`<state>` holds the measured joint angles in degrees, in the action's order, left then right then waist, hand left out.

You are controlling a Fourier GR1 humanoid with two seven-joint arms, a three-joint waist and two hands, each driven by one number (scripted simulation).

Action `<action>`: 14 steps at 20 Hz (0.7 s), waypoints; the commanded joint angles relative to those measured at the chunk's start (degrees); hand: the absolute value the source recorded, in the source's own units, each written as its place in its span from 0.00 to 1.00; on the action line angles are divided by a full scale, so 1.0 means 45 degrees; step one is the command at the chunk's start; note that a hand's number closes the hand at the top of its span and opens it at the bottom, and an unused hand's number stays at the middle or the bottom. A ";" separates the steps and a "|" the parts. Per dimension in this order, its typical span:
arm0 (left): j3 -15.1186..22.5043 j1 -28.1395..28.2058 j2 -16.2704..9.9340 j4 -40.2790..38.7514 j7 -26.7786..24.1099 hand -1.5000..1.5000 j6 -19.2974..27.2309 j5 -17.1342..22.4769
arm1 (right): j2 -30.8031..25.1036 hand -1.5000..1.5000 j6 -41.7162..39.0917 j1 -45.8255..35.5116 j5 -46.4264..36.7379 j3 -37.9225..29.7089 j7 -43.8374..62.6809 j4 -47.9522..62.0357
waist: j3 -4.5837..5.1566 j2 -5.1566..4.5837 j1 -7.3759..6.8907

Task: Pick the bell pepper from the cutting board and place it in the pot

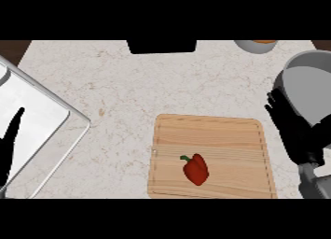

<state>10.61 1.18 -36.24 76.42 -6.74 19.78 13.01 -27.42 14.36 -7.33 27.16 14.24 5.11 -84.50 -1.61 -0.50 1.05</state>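
The red bell pepper (196, 170) is lying on the wooden cutting board (212, 135), toward its near edge, with bare speckled tabletop (127, 79) stretching beyond the board. The right robot hand (296, 130) is hanging open and empty between board and grey pot (312, 74), overlapping the pot's rim. The left robot hand (4, 149) is resting open at the left edge; no writing is showing anywhere.

The bell pepper (196, 170) is red with a green stem. The cutting board (212, 140) is pale wood-grain, the pot (312, 84) grey, and the worktop (127, 84) speckled off-white stone.
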 commanded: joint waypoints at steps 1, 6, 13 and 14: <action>0.0350 -0.0111 0.0599 0.0860 0.0064 0.50 0.0489 -0.0345 | 0.0127 1.00 -0.0853 0.0644 -0.0394 -0.0153 -0.2357 -0.0542 | 0.0330 0.0160 -0.0102; 0.0061 0.0522 0.1587 0.2559 -0.1002 0.50 -0.2181 0.2270 | -0.0687 1.00 -0.2398 -0.2436 -0.1255 -0.0863 -0.6131 -0.4213 | 0.0311 0.0951 -0.0007; 0.0380 0.2238 0.2779 0.5038 -0.1215 0.50 -0.0203 0.2250 | 0.0071 0.00 -0.0144 0.1301 -0.4171 -0.0277 -1.0636 -0.3656 | 0.0279 0.0239 0.0801; 0.0495 0.2483 0.3004 0.4996 -0.1555 0.50 -0.0059 0.2112 | 0.0096 0.00 -0.0170 0.1642 -0.4325 -0.0227 -1.1319 -0.3856 | 0.0302 0.0224 0.0816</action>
<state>10.96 21.64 -26.99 98.34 -10.97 17.54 25.08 -29.08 14.07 -4.79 10.42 11.25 -33.99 -98.20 -1.23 1.79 2.10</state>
